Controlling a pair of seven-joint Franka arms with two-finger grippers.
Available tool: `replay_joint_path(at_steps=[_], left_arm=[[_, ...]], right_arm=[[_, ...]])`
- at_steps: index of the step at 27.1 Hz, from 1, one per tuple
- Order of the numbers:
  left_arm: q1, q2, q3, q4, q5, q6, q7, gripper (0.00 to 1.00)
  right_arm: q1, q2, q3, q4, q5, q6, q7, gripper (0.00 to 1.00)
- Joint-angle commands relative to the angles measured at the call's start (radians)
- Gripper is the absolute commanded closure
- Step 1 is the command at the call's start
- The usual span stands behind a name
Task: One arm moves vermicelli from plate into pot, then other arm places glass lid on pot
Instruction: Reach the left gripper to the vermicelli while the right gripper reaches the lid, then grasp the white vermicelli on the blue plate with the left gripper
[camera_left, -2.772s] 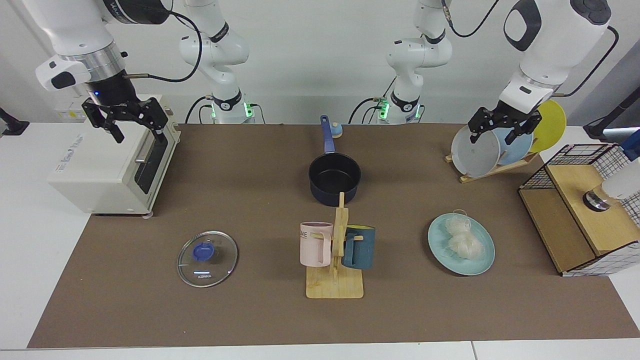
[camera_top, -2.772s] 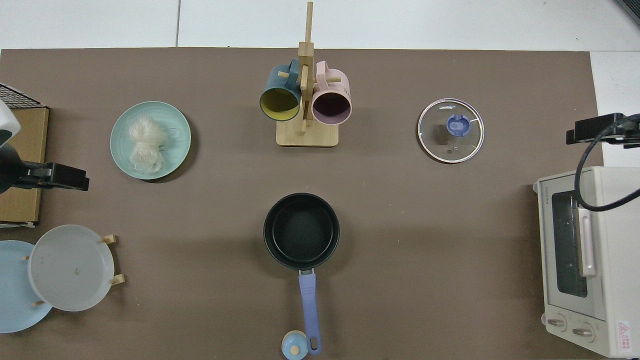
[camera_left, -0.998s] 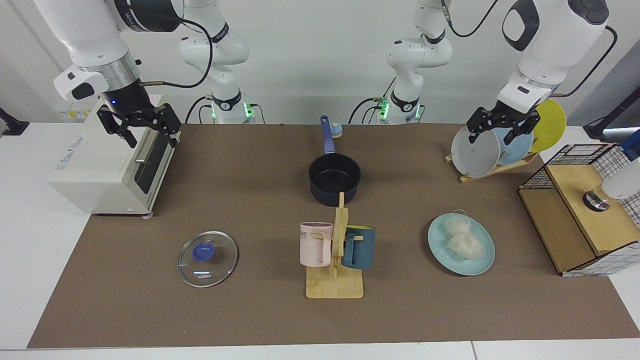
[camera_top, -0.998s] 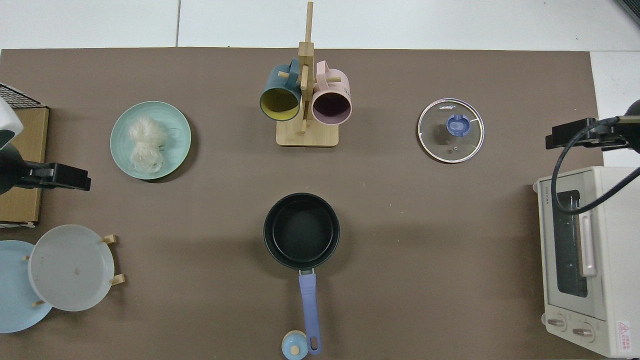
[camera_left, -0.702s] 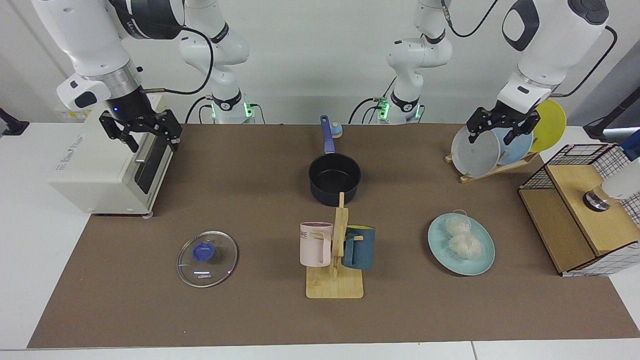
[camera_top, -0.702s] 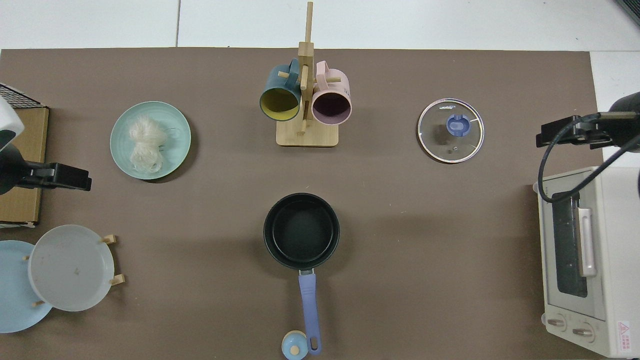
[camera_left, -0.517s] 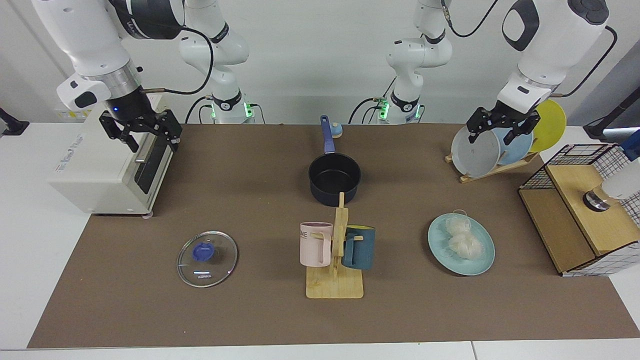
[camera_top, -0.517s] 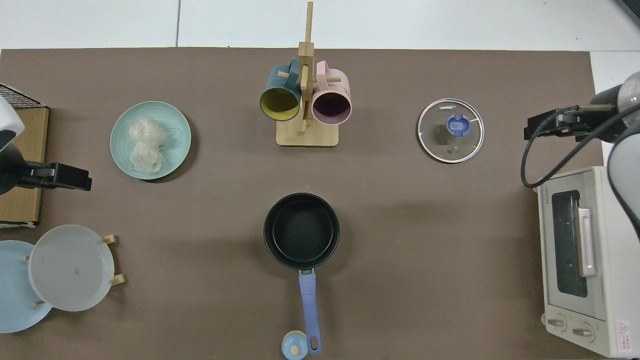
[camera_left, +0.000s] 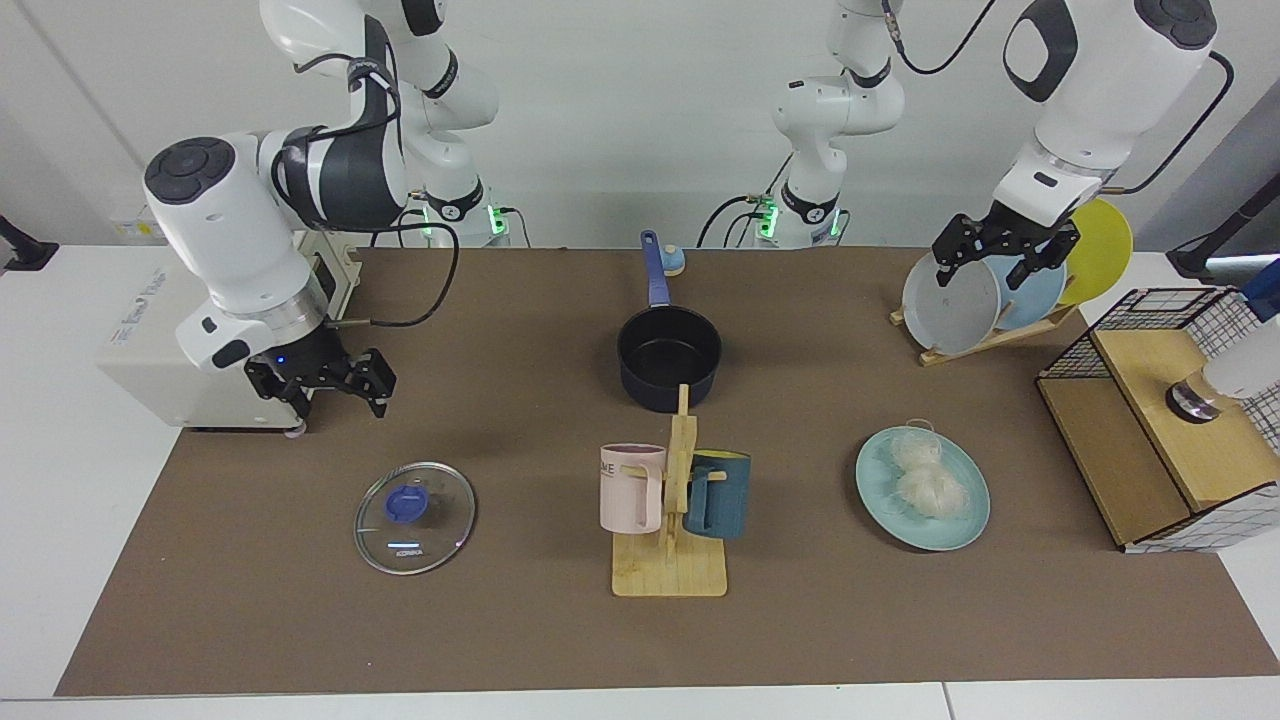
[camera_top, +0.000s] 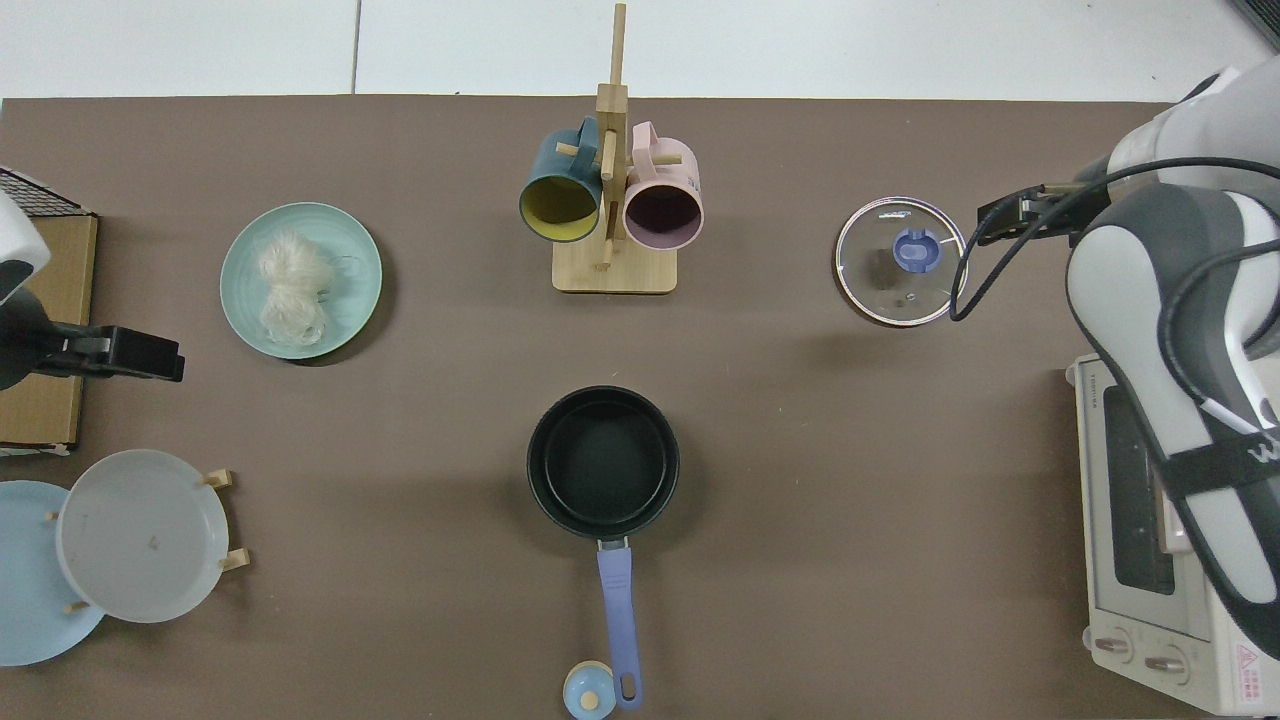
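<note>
1. The vermicelli lies in two pale nests on the aqua plate, well apart from the empty pot.
2. The glass lid lies flat on the brown mat.
3. The right gripper hangs high above the lid beside the toaster oven, fingers spread.
4. The left gripper waits, fingers spread, high above the mat in front of the plate rack.
</note>
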Motion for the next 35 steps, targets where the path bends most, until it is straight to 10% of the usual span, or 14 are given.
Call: replay_joint_path(at_steps=[1,14,24,35], left_arm=[[-0.009,-0.023,0.003,-0.021,0.019,-0.005,-0.016,0.00],[-0.004,-0.004,-0.019,-0.007,0.021,0.030,-0.021,0.00],[-0.001,0.223,-0.005,0.100,0.012,0.136,-0.024,0.01],[0.025,0.290,0.003,0.046,0.005,0.328,-0.019,0.01]], right_arm=[[0.004,0.077,0.001,0.025,0.007,0.092,0.012,0.00],[-0.008,0.194,0.033,0.035,0.028,0.241,0.006,0.00],[0.006,0.269,0.035,0.022,0.014,0.335,0.005,0.00],[0.033,0.289,0.033,0.029,0.011,0.333,0.005,0.00]])
